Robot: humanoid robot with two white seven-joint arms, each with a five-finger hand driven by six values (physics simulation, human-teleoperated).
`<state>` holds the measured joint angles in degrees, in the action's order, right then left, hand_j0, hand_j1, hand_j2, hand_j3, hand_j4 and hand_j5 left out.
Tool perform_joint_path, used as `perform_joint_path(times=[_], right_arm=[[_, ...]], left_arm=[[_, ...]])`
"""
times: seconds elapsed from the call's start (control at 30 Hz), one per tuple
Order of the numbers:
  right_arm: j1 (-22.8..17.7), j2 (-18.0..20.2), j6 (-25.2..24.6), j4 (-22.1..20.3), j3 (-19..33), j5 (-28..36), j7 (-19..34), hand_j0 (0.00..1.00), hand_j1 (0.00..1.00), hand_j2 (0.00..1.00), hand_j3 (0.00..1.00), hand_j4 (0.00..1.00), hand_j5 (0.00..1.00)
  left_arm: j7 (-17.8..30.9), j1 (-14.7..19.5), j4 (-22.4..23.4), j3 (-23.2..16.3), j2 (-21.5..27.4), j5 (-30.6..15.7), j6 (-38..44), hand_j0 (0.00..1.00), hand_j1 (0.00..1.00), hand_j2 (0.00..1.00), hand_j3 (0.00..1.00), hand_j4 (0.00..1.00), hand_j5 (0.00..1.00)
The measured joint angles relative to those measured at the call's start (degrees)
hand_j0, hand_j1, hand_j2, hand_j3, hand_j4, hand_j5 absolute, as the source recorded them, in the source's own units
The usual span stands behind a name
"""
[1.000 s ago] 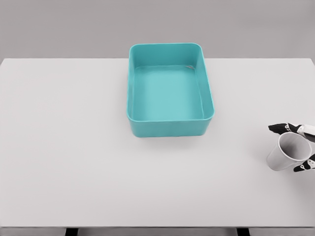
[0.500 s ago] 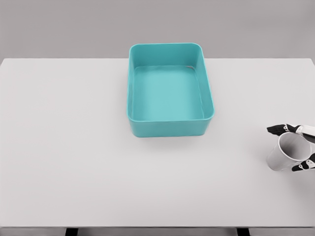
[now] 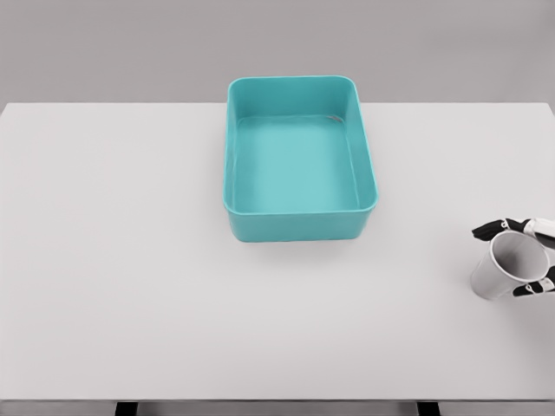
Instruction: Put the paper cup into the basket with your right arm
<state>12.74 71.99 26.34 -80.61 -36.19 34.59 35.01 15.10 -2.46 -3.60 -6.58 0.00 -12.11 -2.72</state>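
Observation:
The white paper cup (image 3: 496, 279) stands on the table (image 3: 130, 260) near its right edge, mouth showing toward the upper right. My right hand (image 3: 510, 258) reaches in from the right edge and wraps the cup's top. One black-tipped finger (image 3: 487, 230) lies over the far side of the rim. Other fingertips (image 3: 531, 289) press the near side. Most of the hand is cut off by the picture's edge. The teal basket (image 3: 295, 227) sits at the table's middle back, well to the left of the cup, with nothing inside. My left arm does not show.
The white table runs the full width of the view, with its front edge (image 3: 277, 401) along the bottom. Bare tabletop lies between the cup and the basket.
The near-side fingertips have moved in against the cup's rim and the far finger has shifted slightly. The cup and the basket have stayed where they were.

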Motion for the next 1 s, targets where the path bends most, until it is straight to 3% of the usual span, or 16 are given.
perform_joint_path(times=[0.4, 0.73, 1.0], right_arm=[[0.2, -2.5, -0.2, -0.2, 5.5, 0.4, 0.0, 0.77, 0.77, 0.77, 0.77, 0.77, 0.77], [1.1, -8.3, -0.9, 0.4, 14.2, 0.9, 0.0, 0.78, 0.78, 0.78, 0.78, 0.78, 0.78], [1.8, -10.7, -1.0, 0.7, 15.6, 0.8, 0.0, 0.71, 0.71, 0.71, 0.71, 0.71, 0.71]], left_arm=[[0.0, 0.0, 0.0, 0.0, 0.0, 0.0, 0.0, 1.0, 1.0, 1.0, 1.0, 1.0, 1.0], [0.0, 0.1, 0.0, 0.0, 0.0, 0.0, 0.0, 1.0, 1.0, 1.0, 1.0, 1.0, 1.0], [0.0, 0.0, 0.0, 0.0, 0.0, 0.0, 0.0, 1.0, 1.0, 1.0, 1.0, 1.0, 1.0]])
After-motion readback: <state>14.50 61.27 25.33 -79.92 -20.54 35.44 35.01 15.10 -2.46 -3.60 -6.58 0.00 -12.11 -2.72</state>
